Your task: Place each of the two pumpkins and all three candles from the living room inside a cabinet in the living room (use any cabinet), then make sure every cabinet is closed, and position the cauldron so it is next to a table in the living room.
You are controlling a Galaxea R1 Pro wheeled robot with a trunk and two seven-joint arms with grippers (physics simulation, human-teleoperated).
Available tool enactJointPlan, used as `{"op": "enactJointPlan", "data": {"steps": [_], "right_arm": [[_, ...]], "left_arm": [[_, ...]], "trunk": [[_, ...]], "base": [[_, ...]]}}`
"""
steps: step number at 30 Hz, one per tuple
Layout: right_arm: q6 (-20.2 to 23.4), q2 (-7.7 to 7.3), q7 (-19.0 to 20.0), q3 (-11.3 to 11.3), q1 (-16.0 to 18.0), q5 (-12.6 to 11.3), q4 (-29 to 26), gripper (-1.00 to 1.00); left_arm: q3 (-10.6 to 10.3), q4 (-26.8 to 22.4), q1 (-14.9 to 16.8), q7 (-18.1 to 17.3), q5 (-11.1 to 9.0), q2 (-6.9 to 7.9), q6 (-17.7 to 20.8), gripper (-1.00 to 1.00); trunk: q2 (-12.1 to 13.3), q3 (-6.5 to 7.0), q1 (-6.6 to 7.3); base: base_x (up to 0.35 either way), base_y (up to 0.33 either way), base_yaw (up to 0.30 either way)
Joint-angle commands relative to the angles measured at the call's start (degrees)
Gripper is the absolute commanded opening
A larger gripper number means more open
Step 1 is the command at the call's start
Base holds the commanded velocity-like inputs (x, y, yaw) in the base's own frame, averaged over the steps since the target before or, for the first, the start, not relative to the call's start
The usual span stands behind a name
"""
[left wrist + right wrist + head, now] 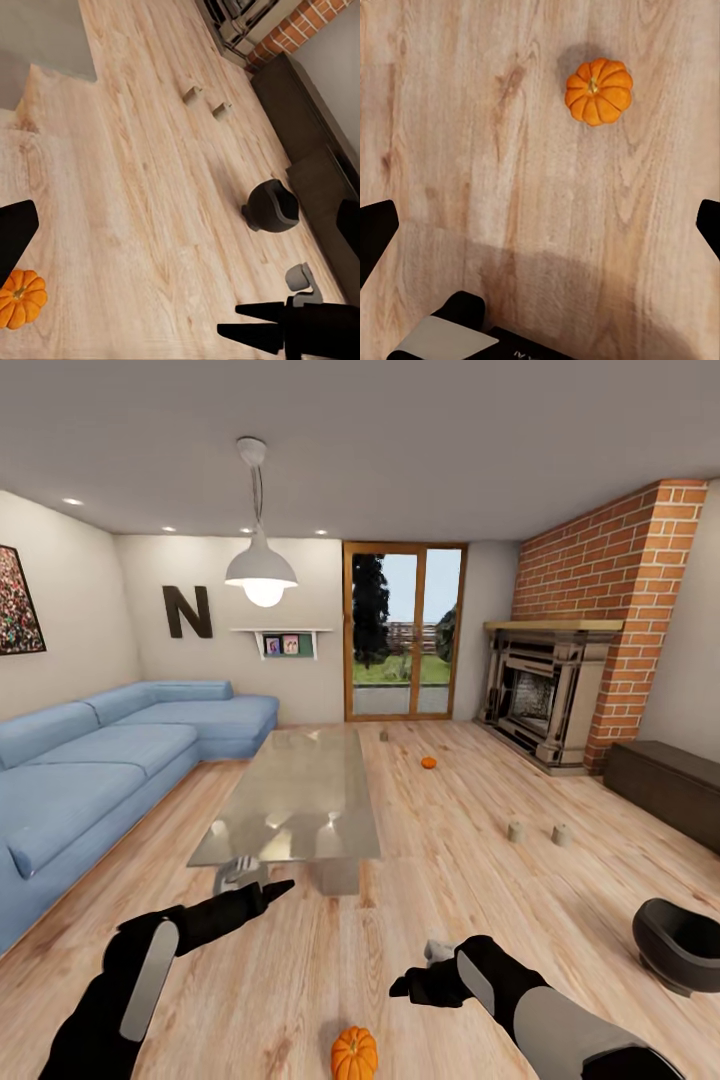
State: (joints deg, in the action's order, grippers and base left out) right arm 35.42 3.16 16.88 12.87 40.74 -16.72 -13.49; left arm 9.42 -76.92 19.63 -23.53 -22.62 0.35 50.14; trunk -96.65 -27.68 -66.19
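Observation:
One orange pumpkin (355,1053) (21,298) (598,91) lies on the wood floor just in front of me, between my arms. My right gripper (408,988) (540,229) hovers open above the floor a little beside it, holding nothing. My left gripper (272,888) (180,232) is open too, near the coffee table (290,800). A second pumpkin (428,763) sits far off past the table. Two candles (515,831) (562,835) stand on the floor toward the right, a third candle (384,735) near the glass door. The black cauldron (680,945) (271,206) sits at my right, before the dark closed cabinet (665,780).
A blue corner sofa (110,760) runs along the left wall. A brick fireplace (545,695) stands at the back right. Open wood floor stretches between the table and the cabinet.

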Motion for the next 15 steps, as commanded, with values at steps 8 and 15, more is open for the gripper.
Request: {"op": "enactJointPlan", "data": {"steps": [8,15], "right_arm": [[-0.18,-0.17,0.48,0.32,0.04,-0.69,-0.05,1.0],[-0.26,-0.04,0.24,0.75,0.04,-0.61,-0.05,1.0]], "left_arm": [[-5.56,0.33,0.05,0.08,0.12,-0.15,0.22,1.0],[-6.14,0.39,0.05,0.01,0.12,-0.23,0.16,1.0]], "trunk": [[-3.26,-1.51,-1.76],[-6.07,-2.82,-3.3]], "base": [[0.0,0.0,0.0],[0.0,0.0,0.008]]}}
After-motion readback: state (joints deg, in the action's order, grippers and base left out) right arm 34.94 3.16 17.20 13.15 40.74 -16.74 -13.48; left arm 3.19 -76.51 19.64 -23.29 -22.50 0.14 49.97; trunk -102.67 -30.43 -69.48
